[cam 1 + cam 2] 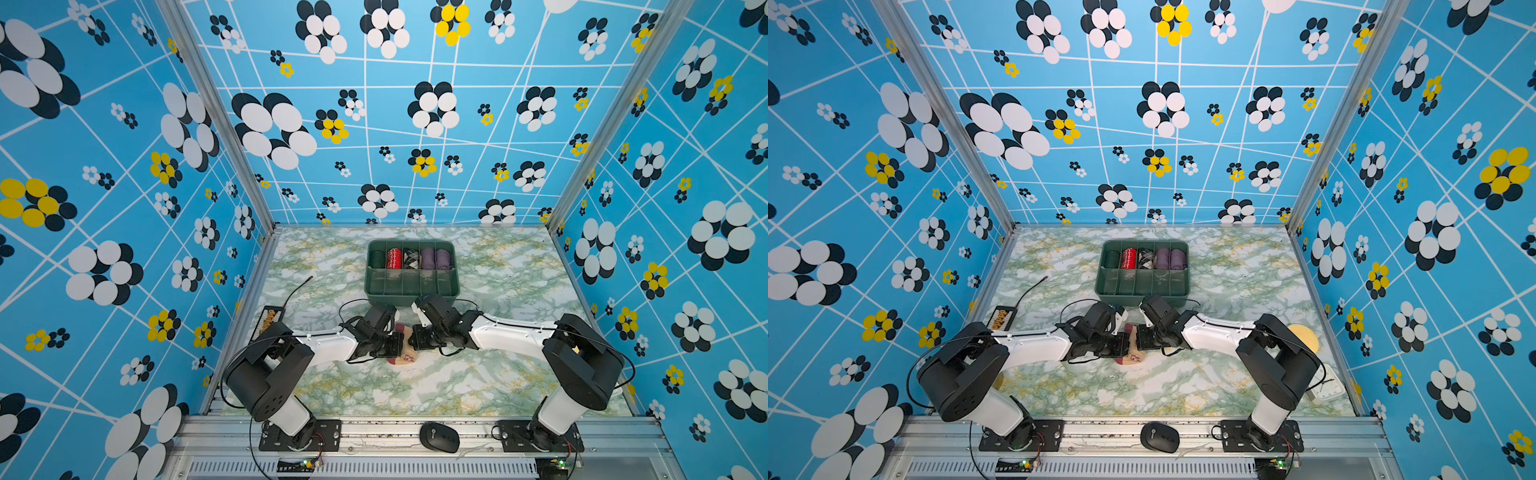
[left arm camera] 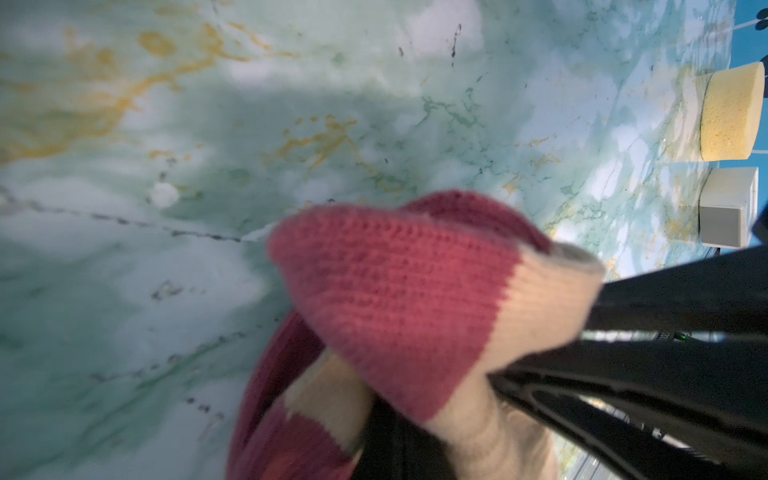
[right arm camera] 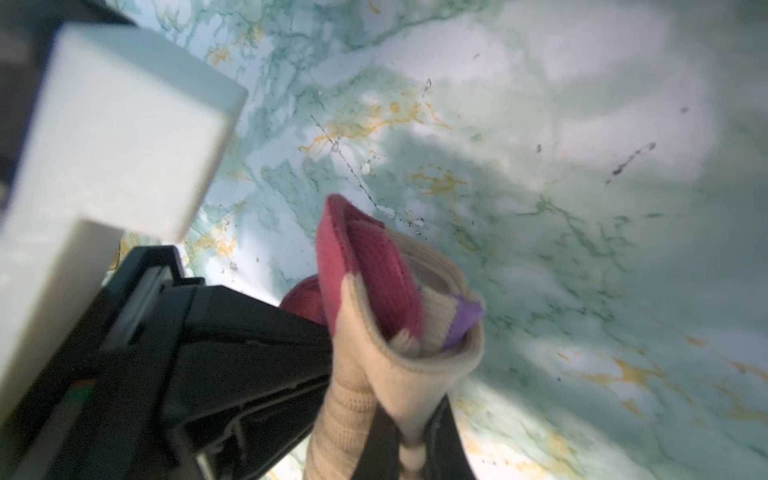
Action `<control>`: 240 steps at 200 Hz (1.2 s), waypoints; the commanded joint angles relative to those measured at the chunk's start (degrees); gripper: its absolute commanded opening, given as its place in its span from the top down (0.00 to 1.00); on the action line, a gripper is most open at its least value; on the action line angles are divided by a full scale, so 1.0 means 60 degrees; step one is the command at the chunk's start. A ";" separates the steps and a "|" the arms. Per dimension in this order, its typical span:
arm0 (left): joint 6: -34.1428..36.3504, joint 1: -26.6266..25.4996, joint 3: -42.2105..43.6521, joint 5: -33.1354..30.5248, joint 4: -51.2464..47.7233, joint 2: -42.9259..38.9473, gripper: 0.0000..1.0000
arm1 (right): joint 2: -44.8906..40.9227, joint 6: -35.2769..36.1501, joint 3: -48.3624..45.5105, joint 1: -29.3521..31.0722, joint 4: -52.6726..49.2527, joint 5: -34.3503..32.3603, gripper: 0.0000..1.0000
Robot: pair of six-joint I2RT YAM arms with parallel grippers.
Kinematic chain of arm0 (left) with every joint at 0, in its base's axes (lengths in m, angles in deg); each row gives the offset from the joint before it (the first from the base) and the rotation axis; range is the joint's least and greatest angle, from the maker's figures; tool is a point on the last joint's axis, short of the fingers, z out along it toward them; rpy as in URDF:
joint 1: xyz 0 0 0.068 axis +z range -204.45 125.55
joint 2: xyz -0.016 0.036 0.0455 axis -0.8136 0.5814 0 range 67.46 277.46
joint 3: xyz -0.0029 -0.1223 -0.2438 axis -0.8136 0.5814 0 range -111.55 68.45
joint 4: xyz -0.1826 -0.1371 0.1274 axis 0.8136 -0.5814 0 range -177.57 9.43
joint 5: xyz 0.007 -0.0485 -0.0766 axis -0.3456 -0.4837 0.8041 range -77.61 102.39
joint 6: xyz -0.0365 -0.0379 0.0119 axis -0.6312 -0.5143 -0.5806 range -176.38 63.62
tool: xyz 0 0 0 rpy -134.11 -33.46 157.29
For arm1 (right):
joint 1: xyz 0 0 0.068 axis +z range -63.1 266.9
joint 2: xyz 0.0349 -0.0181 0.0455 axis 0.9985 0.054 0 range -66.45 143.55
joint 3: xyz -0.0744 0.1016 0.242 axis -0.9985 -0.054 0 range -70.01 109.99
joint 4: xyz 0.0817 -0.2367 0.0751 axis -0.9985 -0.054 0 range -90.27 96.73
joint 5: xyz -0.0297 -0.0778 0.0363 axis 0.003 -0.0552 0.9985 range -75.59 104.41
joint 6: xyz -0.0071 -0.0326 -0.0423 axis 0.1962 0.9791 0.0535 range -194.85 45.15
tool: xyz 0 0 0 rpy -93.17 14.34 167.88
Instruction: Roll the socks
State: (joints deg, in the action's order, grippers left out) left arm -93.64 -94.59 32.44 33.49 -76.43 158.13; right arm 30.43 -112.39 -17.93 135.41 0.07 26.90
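The socks [image 1: 405, 351], tan ribbed with maroon patches, hang as a loose bundle just above the table between my two grippers in both top views [image 1: 1133, 353]. My left gripper [image 1: 394, 345] is shut on one side of the bundle. The left wrist view shows a maroon toe and tan fabric [image 2: 395, 299] bunched over its jaws [image 2: 395, 449]. From the other side my right gripper [image 1: 415, 338] is shut on tan fabric, pinched between its dark fingers [image 3: 409, 436]. Above that pinch the sock [image 3: 386, 299] opens into a cone showing maroon and a purple stripe.
A green divided tray [image 1: 411, 297] stands just behind the grippers, holding a red roll [image 1: 394, 257], a black-and-white roll and purple rolls [image 1: 434, 258]. A yellow sponge [image 1: 1304, 334] and white clock [image 1: 1327, 388] sit at the right, an abacus [image 1: 270, 320] at the left. A black mouse [image 1: 439, 437] lies on the front rail.
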 commanded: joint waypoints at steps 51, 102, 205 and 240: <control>0.0472 0.0264 0.0334 -0.0691 -0.1502 -0.0340 0.94 | 0.0556 0.0516 0.0198 0.0595 -0.0951 -0.0309 1.00; 0.0743 0.0622 0.0231 -0.0953 -0.2227 -0.1255 0.92 | 0.0554 0.0556 0.0282 0.0612 -0.1078 -0.0439 1.00; 0.0180 0.0648 0.0377 -0.0621 -0.1870 -0.3026 0.94 | 0.0611 0.0624 0.0564 0.0713 -0.1428 -0.0675 1.00; -0.0071 0.0359 0.0379 -0.0454 -0.1501 -0.3096 0.97 | 0.0684 0.0589 0.0702 0.0739 -0.1443 -0.0676 1.00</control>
State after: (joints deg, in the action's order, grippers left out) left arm -92.52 -91.27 34.34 29.58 -86.98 139.31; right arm 32.29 -109.74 -14.22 139.02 -3.42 23.90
